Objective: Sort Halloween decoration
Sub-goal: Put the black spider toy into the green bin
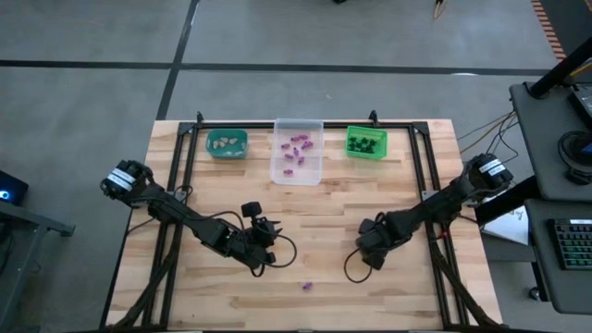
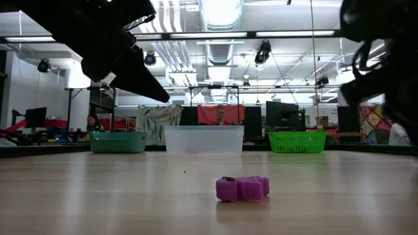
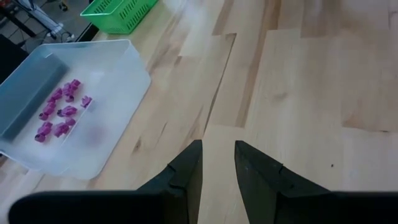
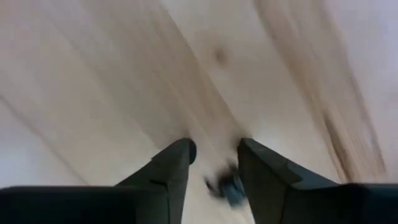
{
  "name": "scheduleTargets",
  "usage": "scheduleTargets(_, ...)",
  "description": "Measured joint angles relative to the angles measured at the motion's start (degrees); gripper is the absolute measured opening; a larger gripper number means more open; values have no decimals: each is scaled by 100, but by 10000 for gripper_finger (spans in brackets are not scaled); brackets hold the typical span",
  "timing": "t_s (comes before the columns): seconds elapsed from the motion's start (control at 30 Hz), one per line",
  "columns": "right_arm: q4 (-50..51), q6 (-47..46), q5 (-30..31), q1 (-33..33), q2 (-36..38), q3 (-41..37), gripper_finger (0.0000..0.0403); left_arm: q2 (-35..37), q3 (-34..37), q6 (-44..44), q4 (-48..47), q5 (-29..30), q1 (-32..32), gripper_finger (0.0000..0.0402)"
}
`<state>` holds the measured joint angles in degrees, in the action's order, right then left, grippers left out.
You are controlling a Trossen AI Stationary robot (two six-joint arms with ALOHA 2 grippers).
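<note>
Right gripper low over the wooden table, toward the front of it and well forward of the clear bin; its fingers stand parted with a small dark blurred thing between the tips, touching or not I cannot tell, nor what it is. Left gripper also forward of the clear bin, slightly to the left of it; fingers apart by a narrow gap, bare wood between them, nothing held. One purple trinket lies alone on the table at the near edge, well forward of the clear bin, between the two grippers and clear of both. Clear bin holds a scatter of purple trinkets. Teal bin just left of the clear bin, pale beige pieces inside. Green basket just right of the clear bin, black pieces inside. Nothing lies between the loose purple trinket and either gripper. Black frame rails flank the table sides. Beyond the clear bin, in the low view, a room with monitors and a seated person. No readable writing or labels seen
</note>
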<state>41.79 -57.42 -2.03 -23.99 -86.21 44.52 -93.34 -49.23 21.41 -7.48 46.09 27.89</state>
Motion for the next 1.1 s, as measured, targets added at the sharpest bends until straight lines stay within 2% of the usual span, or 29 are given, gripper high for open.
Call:
scheduleTargets(0.13, -591, 125, 1140, 90, -25, 204, 110, 2, 0, -26, 24, 2, -6, 77)
scheduleTargets(0.23, -525, 299, 1714, 134, 4, 480, 101, 2, 0, -26, 35, 2, -17, 77)
scheduleTargets(0.3, -293, 349, 1576, 206, 34, 752, 95, 4, 0, -26, 42, 2, -17, 77)
scheduleTargets(0.47, 1328, -84, 844, 268, 69, 1357, 62, 4, 0, -24, 92, 2, -17, 77)
scheduleTargets(0.6, 2049, -641, -29, 140, 69, 1243, 17, -3, 0, -19, 127, 2, -19, 77)
scheduleTargets(0.8, 2016, -1290, -641, -257, 64, 501, 9, -28, 0, 7, 148, 2, -19, 77)
scheduleTargets(0.93, 1594, -1700, -707, -375, 63, 123, 9, -31, 4, 7, 146, 0, -19, 77)
scheduleTargets(1.1, 502, -1616, -557, -373, 61, 19, 8, -31, 15, 7, 150, 2, -19, 77)
